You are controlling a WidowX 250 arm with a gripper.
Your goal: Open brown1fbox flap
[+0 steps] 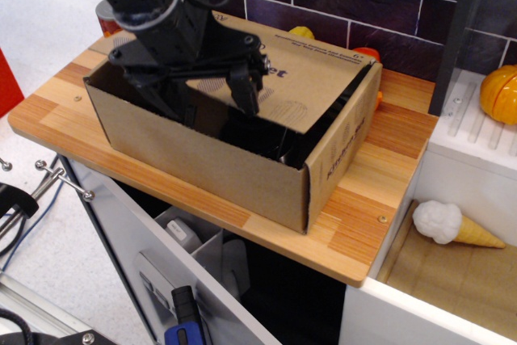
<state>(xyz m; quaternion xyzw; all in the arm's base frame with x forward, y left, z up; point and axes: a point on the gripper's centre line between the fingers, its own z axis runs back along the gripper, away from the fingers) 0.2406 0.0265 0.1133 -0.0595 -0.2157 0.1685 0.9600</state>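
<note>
One corrugated brown1fbox (242, 159), rectangular and matte, sits centre-left on a striped wooden counter (380, 191). Its single flat printed flap (311, 78) tilts at upper centre. The black gripper (212, 101) hangs over the box's open top with fingers spread wide, holding nothing.

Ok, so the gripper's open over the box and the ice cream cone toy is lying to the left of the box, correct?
Not quite. The gripper is open over the brown1fbox, but the ice cream cone toy lies to the right of it, in the lower bin, as observation.image shows.
</note>
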